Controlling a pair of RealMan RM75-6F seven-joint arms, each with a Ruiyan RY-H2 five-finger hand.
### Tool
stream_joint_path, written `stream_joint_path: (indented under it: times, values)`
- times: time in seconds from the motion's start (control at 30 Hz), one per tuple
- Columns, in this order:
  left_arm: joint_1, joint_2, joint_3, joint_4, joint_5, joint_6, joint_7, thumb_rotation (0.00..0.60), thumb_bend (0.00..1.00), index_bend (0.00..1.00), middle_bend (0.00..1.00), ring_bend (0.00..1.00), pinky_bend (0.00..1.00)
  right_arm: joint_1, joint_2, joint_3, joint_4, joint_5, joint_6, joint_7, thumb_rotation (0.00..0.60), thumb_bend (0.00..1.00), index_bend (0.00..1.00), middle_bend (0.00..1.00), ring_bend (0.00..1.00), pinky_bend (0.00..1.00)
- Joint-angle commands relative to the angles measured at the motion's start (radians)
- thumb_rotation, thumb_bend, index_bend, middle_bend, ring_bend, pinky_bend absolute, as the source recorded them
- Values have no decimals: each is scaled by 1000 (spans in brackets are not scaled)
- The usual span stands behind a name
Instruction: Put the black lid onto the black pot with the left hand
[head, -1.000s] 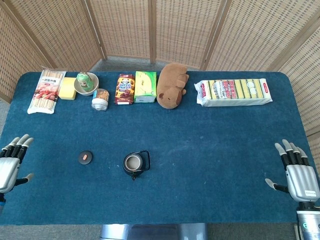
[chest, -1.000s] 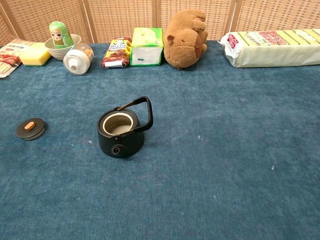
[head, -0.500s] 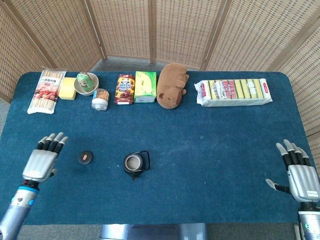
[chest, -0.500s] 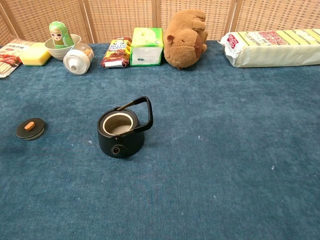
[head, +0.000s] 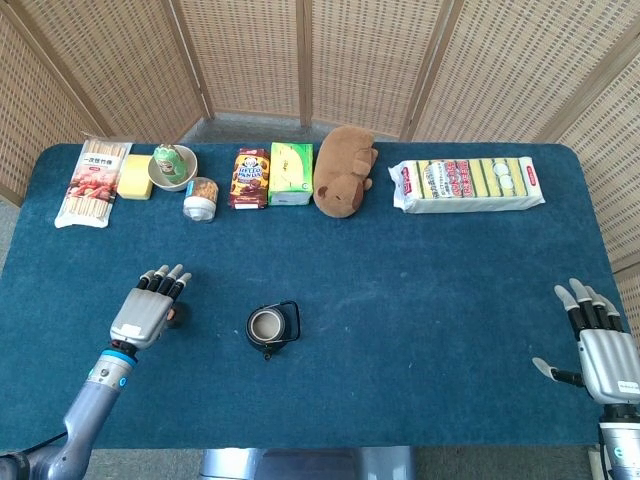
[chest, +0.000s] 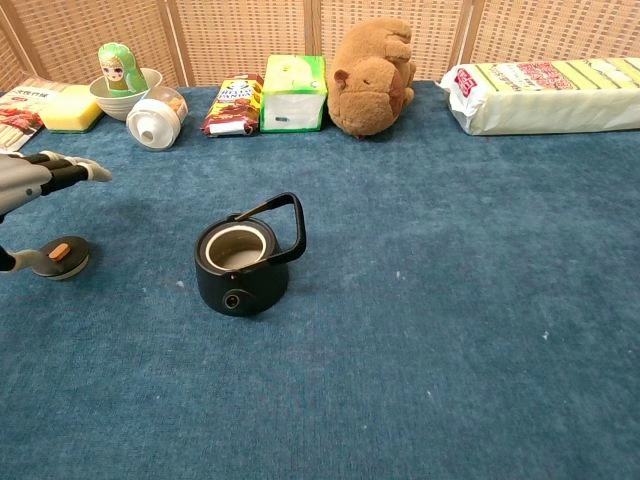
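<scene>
Your left hand (head: 150, 309) hovers over the black lid (chest: 60, 256), which lies flat on the worktop (head: 420, 290) to the left of the black pot (chest: 241, 264) and well apart from it. Nothing is gripped yet: the fingers are spread, with one fingertip low beside the lid's near edge in the chest view and the others raised above it, so I judge the task is only at the reach, with the grasp, the carry and the placing all left to do. The pot stands upright with its mouth open and its handle tipped back to the right, which leaves the opening free from the lid's side. Your right hand (head: 603, 352) is far to the right of the pot at the worktop's edge, fingers apart and holding nothing. From the head view the left hand covers about the left half of the lid, so you cannot check there how the fingers sit around it. The chest view cuts off most of that hand at the frame edge, and whether any fingertip actually touches the lid is hard to make out.
</scene>
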Motion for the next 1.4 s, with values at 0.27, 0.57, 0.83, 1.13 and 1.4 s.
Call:
stream_joint_path:
  times: [0.27, 0.57, 0.83, 1.13, 1.4]
  values:
    - [-17, -3, 15, -10, -36, 21, 35, 600, 332, 188, 0, 0, 111, 0, 4, 3, -2, 7, -1, 10, 522, 0, 47, 0, 25, 0]
    - [-33, -1, 37, -9, -68, 16, 44, 600, 327, 187, 0, 0, 111, -2, 7, 5, -4, 11, -1, 21, 525, 0, 47, 0, 26, 0]
    - [-44, -2, 60, 1, -80, 13, 45, 600, 323, 187, 0, 0, 111, 0, 7, 4, -5, 10, -6, 25, 522, 0, 47, 0, 26, 0]
    - [-45, -1, 73, 7, -81, 31, 27, 600, 322, 187, 0, 0, 111, -1, 10, 5, -5, 11, -5, 34, 522, 0, 47, 0, 26, 0]
    - [-48, 14, 80, -9, -77, 32, -4, 600, 323, 188, 0, 0, 111, 0, 8, 6, -3, 16, -7, 32, 523, 0, 47, 0, 26, 0]
